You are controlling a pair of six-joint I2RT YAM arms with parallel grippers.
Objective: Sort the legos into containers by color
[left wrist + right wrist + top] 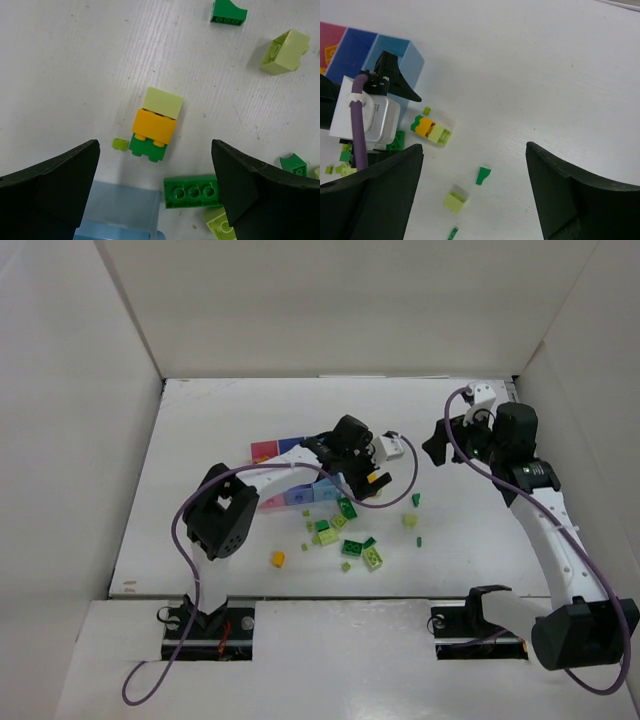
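Left gripper (pixel 155 145) hangs open over a stacked trio of legos (pixel 156 125), many more loose around it, and only the pink bin (pixel 335 32) shows any sorted.

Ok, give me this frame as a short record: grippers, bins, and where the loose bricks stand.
left gripper: open, holding nothing, above a three-brick stack
three-brick stack: lime, orange and dark green joined, lying on the table beside the light blue bin
right gripper: open, empty, off to the side of the bricks
bins: pink bin, periwinkle bin, light blue bin, joined in a row
loose bricks: orange brick, dark green brick, lime brick, more scattered
sorting: unfinished
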